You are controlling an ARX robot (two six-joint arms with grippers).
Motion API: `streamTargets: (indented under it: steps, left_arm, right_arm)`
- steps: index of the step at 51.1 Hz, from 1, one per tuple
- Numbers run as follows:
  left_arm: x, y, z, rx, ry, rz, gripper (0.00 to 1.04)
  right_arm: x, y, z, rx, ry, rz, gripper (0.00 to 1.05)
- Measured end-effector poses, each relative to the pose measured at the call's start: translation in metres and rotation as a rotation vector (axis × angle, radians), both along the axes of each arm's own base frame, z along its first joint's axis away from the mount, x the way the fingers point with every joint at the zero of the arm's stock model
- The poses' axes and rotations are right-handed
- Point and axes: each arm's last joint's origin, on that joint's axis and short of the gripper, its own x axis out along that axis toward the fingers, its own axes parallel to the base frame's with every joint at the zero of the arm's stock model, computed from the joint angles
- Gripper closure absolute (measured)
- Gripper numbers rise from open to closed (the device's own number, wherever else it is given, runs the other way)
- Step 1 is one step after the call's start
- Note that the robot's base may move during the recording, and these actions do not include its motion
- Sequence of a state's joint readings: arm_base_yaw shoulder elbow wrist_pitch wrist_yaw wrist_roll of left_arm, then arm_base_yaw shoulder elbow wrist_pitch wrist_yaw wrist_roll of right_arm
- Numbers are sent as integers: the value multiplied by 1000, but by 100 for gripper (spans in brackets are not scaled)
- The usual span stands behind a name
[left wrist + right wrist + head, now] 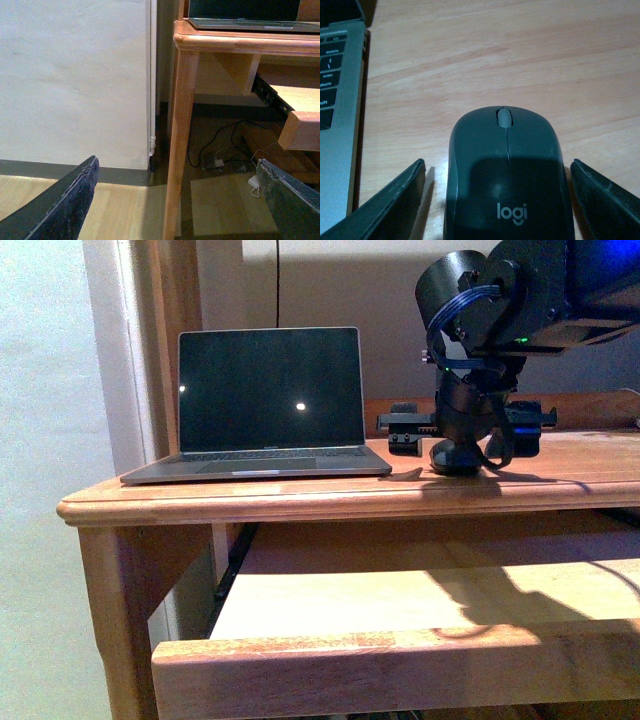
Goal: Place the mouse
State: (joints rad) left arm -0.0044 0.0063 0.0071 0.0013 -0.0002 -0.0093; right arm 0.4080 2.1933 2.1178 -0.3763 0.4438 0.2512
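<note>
The mouse is dark grey, domed, with a grey scroll wheel and a "logi" mark. It rests flat on the wooden desk top, to the right of the laptop. In the front view the mouse shows as a dark lump under the right arm. My right gripper is open, with one finger on each side of the mouse and a small gap on both sides. It also shows in the front view. My left gripper is open and empty, low beside the desk leg, facing forward.
The open laptop's keyboard edge lies close beside the mouse. A pull-out wooden shelf juts out below the desk top. Cables and a charger lie on the floor.
</note>
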Motion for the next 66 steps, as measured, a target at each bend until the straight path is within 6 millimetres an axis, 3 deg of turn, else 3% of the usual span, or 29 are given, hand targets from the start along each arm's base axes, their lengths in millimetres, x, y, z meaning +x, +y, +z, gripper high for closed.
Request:
streamTargets:
  steps: [4,11,17,22,26,31,43,54,66]
  left_arm:
    - [0,0,0,0,0,0,8]
    - [0,0,0,0,0,0,8]
    - [0,0,0,0,0,0,8]
    - [0,0,0,0,0,0,8]
    - [0,0,0,0,0,0,8]
    - [0,0,0,0,0,0,8]
    - [0,0,0,0,0,0,8]
    - [0,0,0,0,0,0,8]
    - [0,0,0,0,0,0,8]
  right_arm:
    - [-1,-5,0,42,-29,9,7]
    - [-15,-33,17,147,-153,63,7]
    - [-57,-84,49,232,-328,126,7]
    - [-90,-115,53,254,-382,181,7]
    - [-136,-143,23,249,-337,280,7]
    - [-187,-155,-27,249,-222,402,7]
    - [-259,-163,-75,219,-184,438,7]
    - [-275,-152,-132,160,-74,403,7]
    - [-259,-123,-143,108,-107,360,7]
